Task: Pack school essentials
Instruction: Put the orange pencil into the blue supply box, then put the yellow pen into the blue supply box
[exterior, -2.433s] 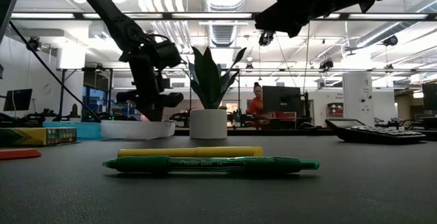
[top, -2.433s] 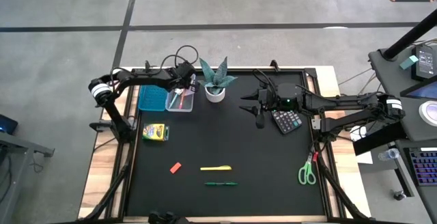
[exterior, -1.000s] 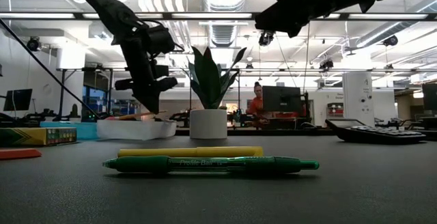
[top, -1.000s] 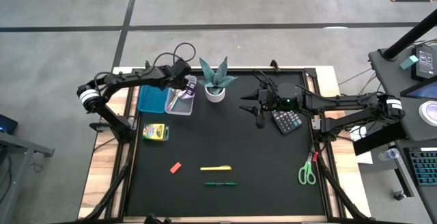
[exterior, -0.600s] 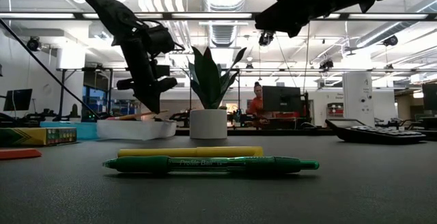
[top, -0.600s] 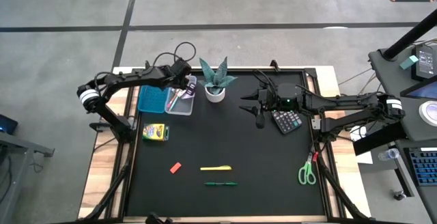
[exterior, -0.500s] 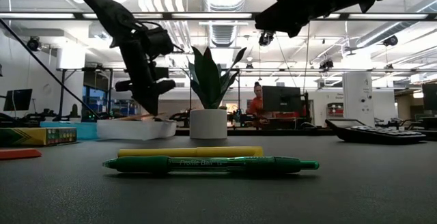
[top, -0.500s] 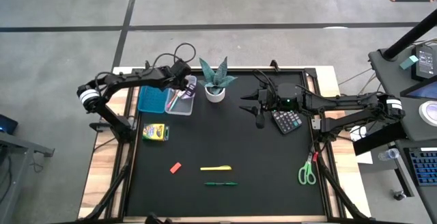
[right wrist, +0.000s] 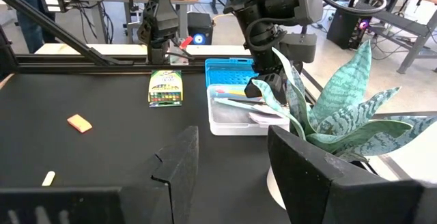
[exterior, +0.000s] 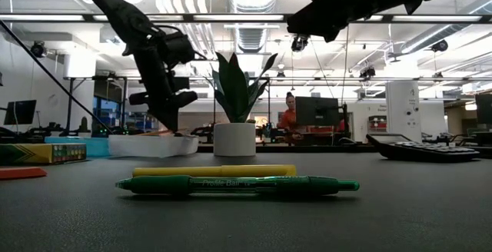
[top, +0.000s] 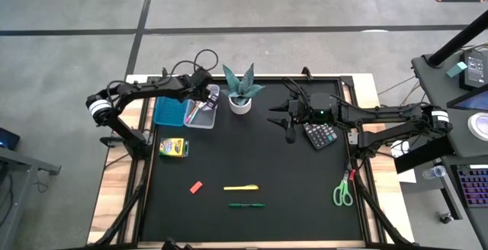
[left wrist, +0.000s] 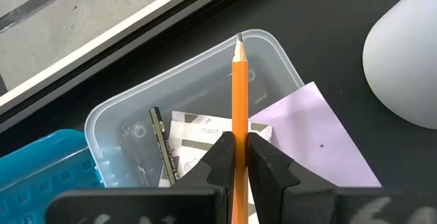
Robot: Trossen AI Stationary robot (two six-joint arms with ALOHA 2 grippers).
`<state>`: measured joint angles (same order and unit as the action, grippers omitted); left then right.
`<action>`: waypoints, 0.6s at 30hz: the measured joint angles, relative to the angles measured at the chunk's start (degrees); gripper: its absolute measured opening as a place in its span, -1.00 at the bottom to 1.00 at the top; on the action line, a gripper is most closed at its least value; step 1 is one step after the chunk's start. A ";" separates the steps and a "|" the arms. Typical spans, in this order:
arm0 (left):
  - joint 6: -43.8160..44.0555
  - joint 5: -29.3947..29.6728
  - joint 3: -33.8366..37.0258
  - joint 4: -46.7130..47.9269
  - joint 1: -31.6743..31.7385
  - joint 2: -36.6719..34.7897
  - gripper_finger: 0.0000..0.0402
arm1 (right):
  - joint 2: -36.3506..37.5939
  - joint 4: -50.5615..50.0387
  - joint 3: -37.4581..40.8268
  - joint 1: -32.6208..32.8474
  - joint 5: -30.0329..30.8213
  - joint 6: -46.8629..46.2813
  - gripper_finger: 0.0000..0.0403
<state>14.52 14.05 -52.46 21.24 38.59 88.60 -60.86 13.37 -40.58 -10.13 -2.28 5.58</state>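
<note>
My left gripper is shut on an orange pencil over the clear container at the far left. Inside the container lie a dark pencil, a white patterned packet and purple paper. My right gripper hangs open and high, right of the plant, touching nothing. The crayon box, red eraser, yellow pen and green pen lie flat on the mat. Green-handled scissors lie at the near right. My left gripper pinches the orange pencil's shaft between its two fingers. The pencil runs along the fingers, and its sharpened tip points forward past them over the container's rim. It is tilted, and the back end is hidden by the gripper.
A blue basket lies left of the container. A spiky plant in a white pot stands just right of the container, close to the left gripper. A calculator lies under the right arm. The middle of the black mat is bare.
Over about two seconds, my left gripper has risen slightly out of the container and its arm has swung toward the table's left, still shut on the pencil. In the last second it has stayed nearly still.
</note>
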 joint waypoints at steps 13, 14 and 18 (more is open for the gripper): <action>0.07 -0.53 0.37 0.08 0.00 0.00 -0.63 | 0.00 0.00 0.00 0.00 -0.01 0.00 -0.17; 0.07 -0.53 0.37 0.08 0.00 0.00 -0.59 | 0.00 -0.01 0.00 0.01 0.00 0.00 -0.17; 0.07 -0.53 0.36 0.02 0.00 0.00 -0.47 | 0.00 0.00 0.00 0.00 0.00 0.00 -0.17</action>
<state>14.59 13.52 -52.10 21.26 38.59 88.60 -60.86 13.37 -40.58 -10.13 -2.28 5.58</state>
